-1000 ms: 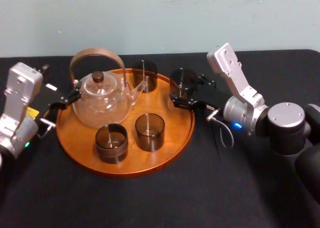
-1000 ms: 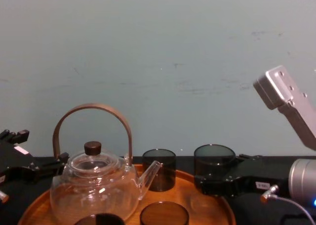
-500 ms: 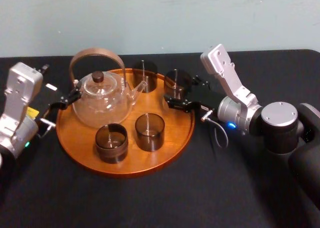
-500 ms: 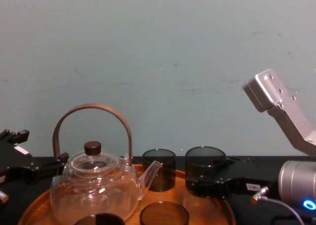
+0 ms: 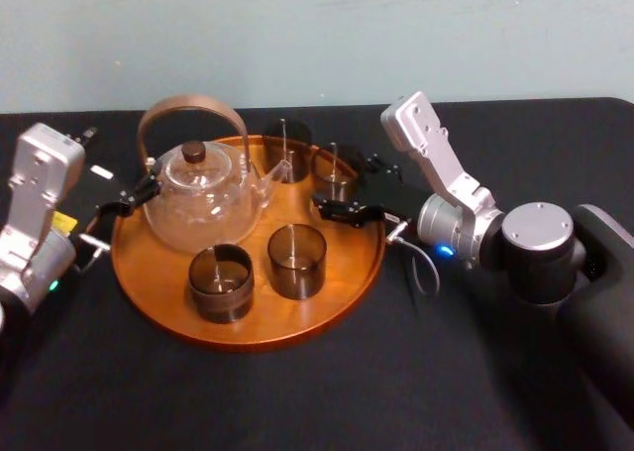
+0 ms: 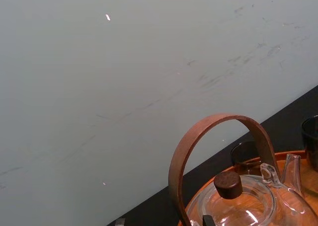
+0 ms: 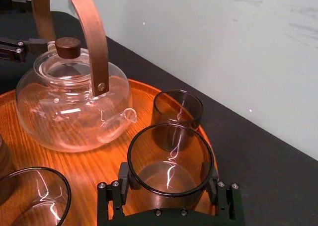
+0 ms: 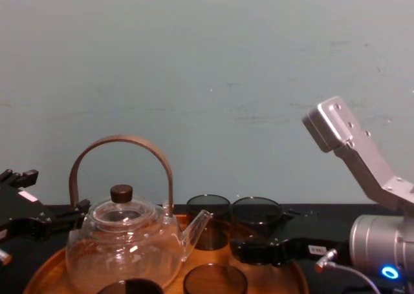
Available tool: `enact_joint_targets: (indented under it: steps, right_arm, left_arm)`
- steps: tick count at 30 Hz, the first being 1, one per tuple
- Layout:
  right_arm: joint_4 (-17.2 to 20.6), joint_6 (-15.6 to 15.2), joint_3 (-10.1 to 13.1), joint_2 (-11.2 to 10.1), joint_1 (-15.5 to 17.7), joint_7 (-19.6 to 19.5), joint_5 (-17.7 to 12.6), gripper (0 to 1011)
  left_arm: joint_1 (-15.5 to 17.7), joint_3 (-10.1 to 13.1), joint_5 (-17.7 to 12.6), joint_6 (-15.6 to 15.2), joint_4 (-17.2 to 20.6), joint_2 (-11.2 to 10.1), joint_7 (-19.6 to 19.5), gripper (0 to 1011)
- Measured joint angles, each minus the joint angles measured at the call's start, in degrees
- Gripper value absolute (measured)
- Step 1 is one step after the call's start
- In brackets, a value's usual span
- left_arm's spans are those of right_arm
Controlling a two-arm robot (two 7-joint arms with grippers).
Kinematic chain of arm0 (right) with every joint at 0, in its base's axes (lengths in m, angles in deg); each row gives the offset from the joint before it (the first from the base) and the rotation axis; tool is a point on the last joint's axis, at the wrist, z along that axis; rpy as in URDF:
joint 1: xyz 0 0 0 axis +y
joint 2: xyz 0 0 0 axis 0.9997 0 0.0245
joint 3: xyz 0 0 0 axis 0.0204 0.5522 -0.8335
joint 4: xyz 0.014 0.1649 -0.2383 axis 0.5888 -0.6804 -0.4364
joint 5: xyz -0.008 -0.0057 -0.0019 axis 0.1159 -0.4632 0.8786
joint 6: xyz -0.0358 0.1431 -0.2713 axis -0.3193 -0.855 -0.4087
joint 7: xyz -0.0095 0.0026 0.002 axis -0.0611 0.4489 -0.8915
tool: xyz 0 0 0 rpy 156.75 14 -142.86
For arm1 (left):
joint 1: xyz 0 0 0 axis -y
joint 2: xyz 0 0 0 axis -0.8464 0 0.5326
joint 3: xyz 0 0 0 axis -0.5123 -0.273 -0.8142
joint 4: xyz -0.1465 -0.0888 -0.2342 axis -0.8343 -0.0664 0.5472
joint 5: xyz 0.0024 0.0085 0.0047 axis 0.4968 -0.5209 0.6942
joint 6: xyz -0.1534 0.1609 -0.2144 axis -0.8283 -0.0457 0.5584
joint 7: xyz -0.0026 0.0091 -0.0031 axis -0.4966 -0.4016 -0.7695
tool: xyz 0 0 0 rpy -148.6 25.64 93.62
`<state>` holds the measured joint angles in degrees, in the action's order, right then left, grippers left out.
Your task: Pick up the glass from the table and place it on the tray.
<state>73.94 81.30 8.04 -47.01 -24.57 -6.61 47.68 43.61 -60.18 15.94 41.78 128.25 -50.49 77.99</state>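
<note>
My right gripper (image 5: 349, 186) is shut on a smoky dark glass (image 5: 335, 171), its fingers on either side of the glass wall (image 7: 170, 161). It holds the glass upright over the back right part of the round wooden tray (image 5: 248, 338), next to another dark glass (image 5: 287, 146). From the chest view the held glass (image 8: 257, 215) is low over the tray rim (image 8: 294, 276); whether its base touches the wood is hidden by the gripper (image 8: 259, 250). My left gripper (image 5: 124, 201) is parked at the tray's left edge beside the teapot.
A glass teapot (image 5: 198, 201) with a wooden hoop handle fills the tray's left half. Two more dark glasses (image 5: 296, 260) (image 5: 221, 282) stand at the tray's front. The black table (image 5: 396, 382) is bare in front and to the right.
My right gripper has carried the glass leftward and lower, from over the tray's right rim to a spot inside it, next to the back glass. The left arm has not moved.
</note>
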Motion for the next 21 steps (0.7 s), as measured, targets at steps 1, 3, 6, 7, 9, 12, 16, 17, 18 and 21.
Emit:
enact_joint_targets:
  steps: [1,3,6,7,9,12,16,17,18,21]
  right_arm:
    - [-0.3,0.1,-0.1,0.2,-0.1,0.0,0.0,913]
    - [-0.5,0.1,-0.2,0.3,-0.2,0.0,0.1,913]
    - [-1.0,0.1,-0.3,0.5,-0.3,0.1,0.1,914]
    - [-1.1,0.1,-0.3,0.6,-0.3,0.1,0.1,914]
    - [-1.4,0.2,-0.4,0.7,-0.4,0.2,0.1,914]
    - [-1.7,0.2,-0.4,0.8,-0.5,0.2,0.1,914]
    - [-2.1,0.2,-0.5,0.9,-0.5,0.2,0.1,914]
    - [-2.2,0.2,-0.5,0.9,-0.6,0.2,0.1,914]
    - [-2.4,0.2,-0.5,1.0,-0.6,0.2,0.1,914]
    - [-2.6,0.2,-0.6,1.1,-0.6,0.2,0.1,913]
  left_arm:
    - [0.0,0.0,0.0,0.0,0.0,0.0,0.0,1010]
    - [0.0,0.0,0.0,0.0,0.0,0.0,0.0,1010]
    - [0.0,0.0,0.0,0.0,0.0,0.0,0.0,1010]
    - [0.0,0.0,0.0,0.0,0.0,0.0,0.0,1009]
    - [0.0,0.0,0.0,0.0,0.0,0.0,0.0,1010]
    - [0.0,0.0,0.0,0.0,0.0,0.0,0.0,1009]
    - [0.0,0.0,0.0,0.0,0.0,0.0,0.0,1010]
    - [0.0,0.0,0.0,0.0,0.0,0.0,0.0,1010]
    - [0.0,0.0,0.0,0.0,0.0,0.0,0.0,1010]
    - [0.0,0.0,0.0,0.0,0.0,0.0,0.0,1009]
